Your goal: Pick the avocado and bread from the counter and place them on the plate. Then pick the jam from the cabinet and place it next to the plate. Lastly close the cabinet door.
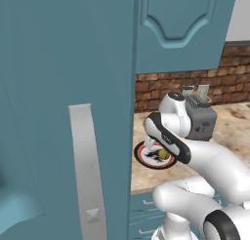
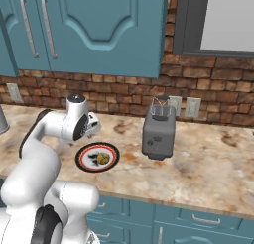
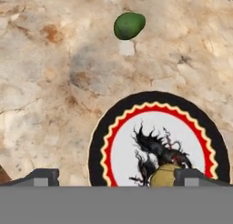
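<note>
A tall teal cabinet door [image 1: 63, 112] stood swung open over the marbled counter [image 2: 208, 173], its long grey handle upright. Beside the grey toaster [image 2: 158, 131] lay the round plate [image 2: 84, 158], flat, a small yellowish item on its patterned centre. The gripper [image 3: 116, 176] hung over the plate's edge, jaws spread wide and empty. The avocado [image 3: 129, 25] rested on bare counter well apart from the plate, its long axis across the hand view

Base views flank arm, share plate [image 2: 97, 157], hand view looks down

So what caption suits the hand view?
Open end effector above plate; avocado waits on counter.
</note>
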You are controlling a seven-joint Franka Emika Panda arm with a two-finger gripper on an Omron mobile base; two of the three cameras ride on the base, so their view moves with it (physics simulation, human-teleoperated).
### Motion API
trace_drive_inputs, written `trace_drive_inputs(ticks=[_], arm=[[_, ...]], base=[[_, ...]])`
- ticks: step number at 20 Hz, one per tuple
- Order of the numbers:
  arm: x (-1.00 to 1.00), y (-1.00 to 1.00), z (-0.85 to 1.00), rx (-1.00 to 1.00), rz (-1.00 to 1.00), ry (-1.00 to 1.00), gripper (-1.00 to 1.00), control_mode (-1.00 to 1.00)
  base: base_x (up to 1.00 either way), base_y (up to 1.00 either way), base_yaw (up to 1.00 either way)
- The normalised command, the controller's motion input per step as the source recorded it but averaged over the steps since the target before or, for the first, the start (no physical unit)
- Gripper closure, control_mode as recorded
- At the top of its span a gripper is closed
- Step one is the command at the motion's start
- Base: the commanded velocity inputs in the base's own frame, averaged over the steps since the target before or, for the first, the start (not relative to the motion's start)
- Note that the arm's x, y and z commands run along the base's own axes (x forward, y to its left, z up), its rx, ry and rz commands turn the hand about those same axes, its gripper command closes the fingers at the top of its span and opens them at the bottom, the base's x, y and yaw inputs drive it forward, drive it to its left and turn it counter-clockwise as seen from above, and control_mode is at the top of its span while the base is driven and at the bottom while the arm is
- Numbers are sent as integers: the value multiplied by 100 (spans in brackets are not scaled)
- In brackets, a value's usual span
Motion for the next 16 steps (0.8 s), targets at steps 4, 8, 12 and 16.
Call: trace_drive_inputs(ticks=[4, 8, 12, 16], arm=[[1, 5, 0, 0, -2, -5, -100, -100], [17, 24, 0, 8, 0, 0, -100, -100], [32, 32, 0, 12, -1, 0, -100, -100], [31, 37, 0, 8, -3, 0, -100, -100]], base=[[0, 0, 0], [0, 0, 0], [0, 0, 0], [0, 0, 0]])
